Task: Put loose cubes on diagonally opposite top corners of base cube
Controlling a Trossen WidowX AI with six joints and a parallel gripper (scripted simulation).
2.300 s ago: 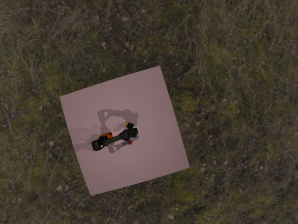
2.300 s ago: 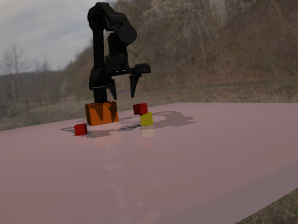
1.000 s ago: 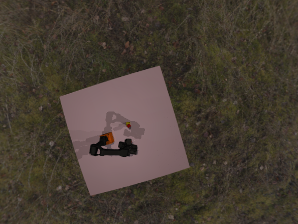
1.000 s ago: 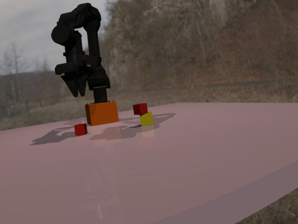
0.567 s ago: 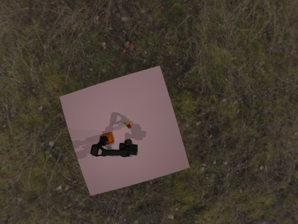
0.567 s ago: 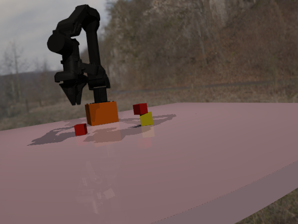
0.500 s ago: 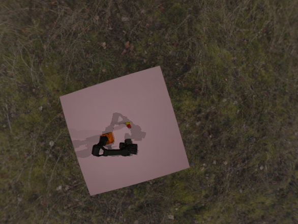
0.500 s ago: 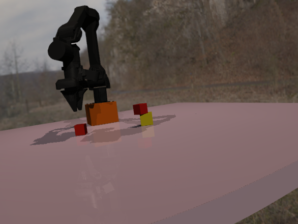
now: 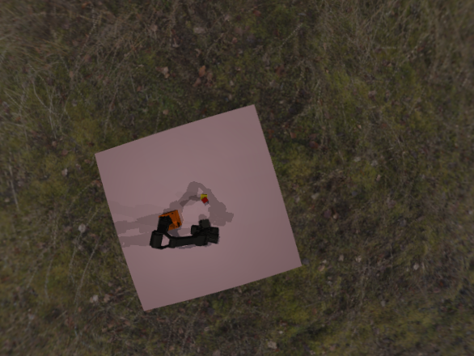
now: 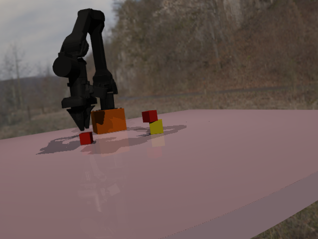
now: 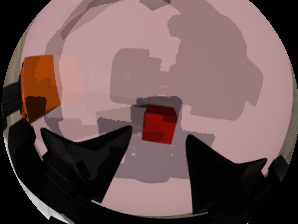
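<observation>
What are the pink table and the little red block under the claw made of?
Pink table: looks like smooth, glossy plastic or lacquer, since it mirrors the blocks faintly. Red cube below the open gripper: flat, even colour and sharp edges suggest painted wood or hard plastic; which one can't be told.

An outdoor spot: a pink table (image 10: 217, 163) stands on rough grass (image 9: 364, 81) below a wooded hillside (image 10: 217, 49).

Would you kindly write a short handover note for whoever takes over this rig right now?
Gripper: open, holding nothing, poised just above the loose red cube on the table.
Other red cube: already on the yellow base cube, capping one top corner.
Orange block: the arm's mount, beside the gripper.
Done: first cube placed.
Left: lower, grasp the loose cube, cap the diagonally opposite corner with a small gap, release, withdraw.
</observation>
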